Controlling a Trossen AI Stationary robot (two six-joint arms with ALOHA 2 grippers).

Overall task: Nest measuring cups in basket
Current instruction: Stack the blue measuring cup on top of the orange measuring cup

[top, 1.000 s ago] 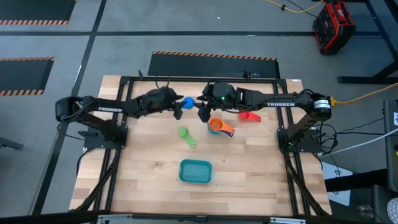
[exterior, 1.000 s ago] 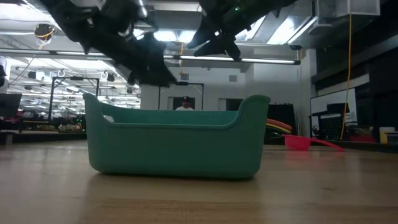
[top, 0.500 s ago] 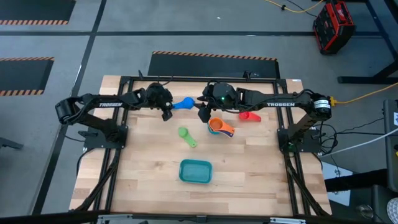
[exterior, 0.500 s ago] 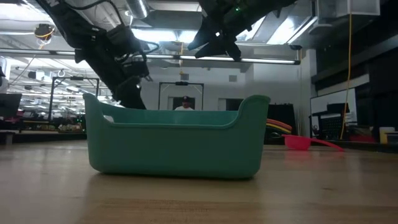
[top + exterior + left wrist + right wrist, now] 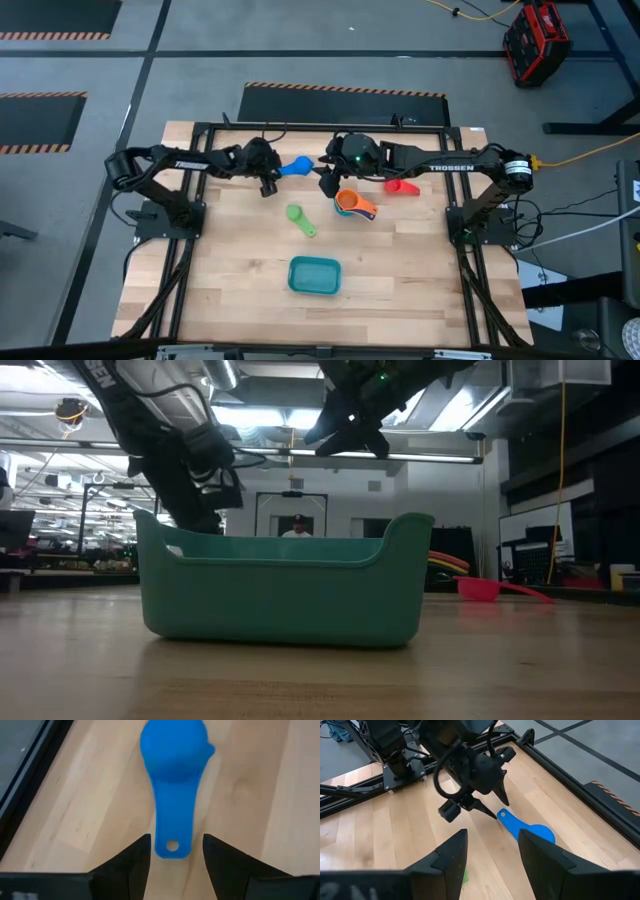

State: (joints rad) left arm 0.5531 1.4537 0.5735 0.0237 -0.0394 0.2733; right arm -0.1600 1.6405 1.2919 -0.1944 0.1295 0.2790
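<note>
A blue measuring cup lies bowl-down on the table's far part. My left gripper is open just left of it. In the left wrist view its fingers stand on either side of the handle's holed end without touching. My right gripper is open and held above the table just right of the blue cup. A nest of cups with orange on top sits by it. A red cup and a green cup lie apart. The teal basket stands toward the near edge.
Black frame rails run along the table's far edge and both sides, close behind the blue cup. Bare wood lies between the green cup and the basket and on both sides of the basket. In the low view the basket's wall hides most cups.
My left gripper has shifted a little toward the table's left edge and has come lower. The blue cup, half covered by the gripper a second ago, now lies in the open on the table. My right gripper has kept still.
</note>
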